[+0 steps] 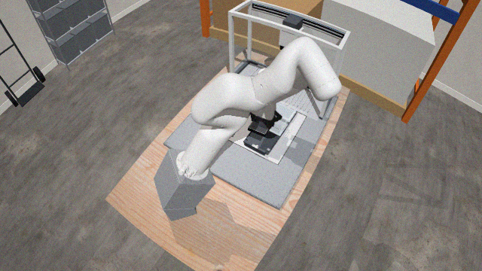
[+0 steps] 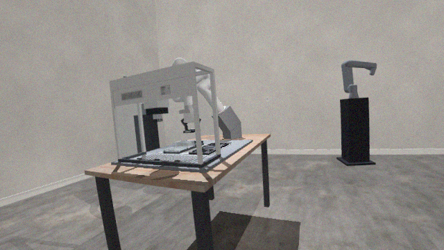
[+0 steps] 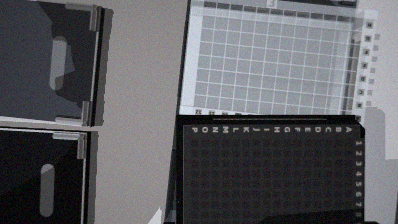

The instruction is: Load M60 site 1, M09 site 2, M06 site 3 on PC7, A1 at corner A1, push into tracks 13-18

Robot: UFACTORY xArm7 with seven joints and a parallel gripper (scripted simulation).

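Arm bent over the wooden table, elbow swung out toward 2 o'clock in the top view, wrist dropping near the middle of the grey apron.

End effector: fingers spread wide but clamped on a dark plate, M60. The wrist view shows this plate filling the lower right, letters A to P along its top edge, numbers down its right edge, fine well grid. The fingers themselves are out of sight in the wrist view. In the exterior view the end effector hangs clear above the deck with the plate carried off the surface.

At 12 o'clock of the held plate in the wrist view: a pale translucent plate with a coarse grid, M06, sitting in its nest. From the top view it lies at 1 o'clock of the wrist.

At 9 to 10 o'clock in the wrist view: two dark recessed sites of the carrier PC7, each with a pale oblong slot and raised corner locators; both sites bare. Between carrier and plates, a strip of grey apron.

Top view: carrier sits on the white-edged panel under the wrist, mostly covered by the arm. Instrument frame stands at 12 o'clock of the apron, white posts and a dark head on its crossbar.
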